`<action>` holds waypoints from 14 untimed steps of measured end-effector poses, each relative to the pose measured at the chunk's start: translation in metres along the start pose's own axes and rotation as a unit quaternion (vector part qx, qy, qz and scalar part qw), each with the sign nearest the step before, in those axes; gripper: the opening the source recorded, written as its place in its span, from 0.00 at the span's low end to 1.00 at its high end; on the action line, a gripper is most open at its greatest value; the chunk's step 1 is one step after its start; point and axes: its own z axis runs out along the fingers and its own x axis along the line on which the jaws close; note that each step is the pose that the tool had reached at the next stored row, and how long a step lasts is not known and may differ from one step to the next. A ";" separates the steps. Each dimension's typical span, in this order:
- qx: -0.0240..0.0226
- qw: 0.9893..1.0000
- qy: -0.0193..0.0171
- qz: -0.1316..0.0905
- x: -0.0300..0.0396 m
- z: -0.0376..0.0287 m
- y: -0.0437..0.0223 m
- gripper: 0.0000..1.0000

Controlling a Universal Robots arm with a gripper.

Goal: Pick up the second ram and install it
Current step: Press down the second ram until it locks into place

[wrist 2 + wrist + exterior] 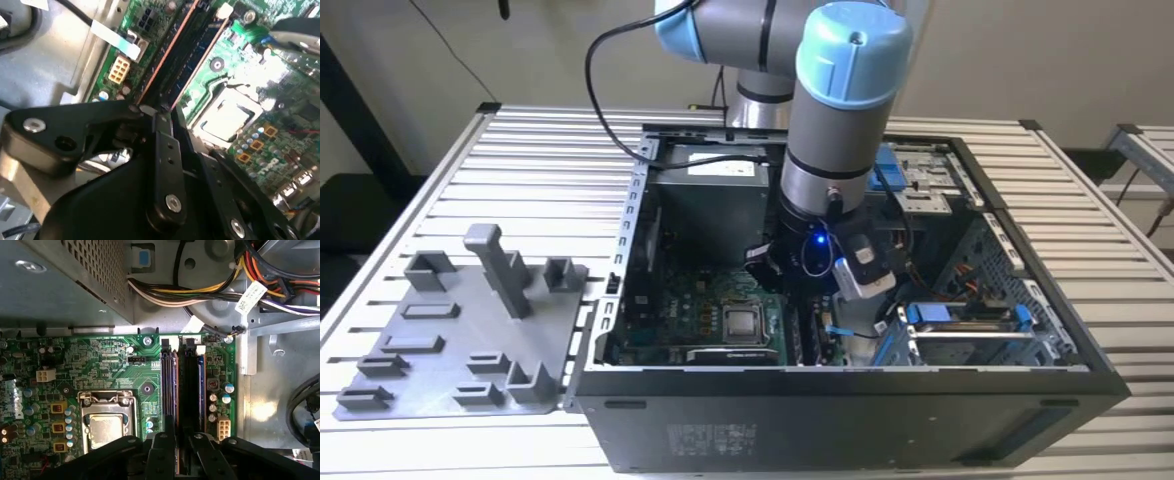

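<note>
The second ram (187,390) is a long dark stick standing on edge over the memory slots of the green motherboard (120,365). In the second wrist view the ram (185,55) shows its dark face with a copper edge. My gripper (182,455) is shut on one end of it, black fingers (162,130) on either side. Another stick (169,385) sits in a nearby slot, on the side away from the CPU socket. In the exterior view the arm's wrist (821,220) reaches down into the open computer case (854,410).
A bundle of coloured cables (210,285) and the power supply box (707,190) lie beyond the slots. Blue drive brackets (961,315) fill the case toward the exterior view's right. A grey holder plate (467,330) with blocks lies outside the case on the slatted table (520,150).
</note>
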 end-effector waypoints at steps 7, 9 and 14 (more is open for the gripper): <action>0.000 1.000 0.000 0.000 -0.0001 -0.0020 -0.0002 0.28; 0.000 1.000 0.000 0.001 -0.0001 -0.0100 -0.0003 0.28; 0.000 1.000 0.000 0.001 -0.0002 -0.0313 -0.0006 0.28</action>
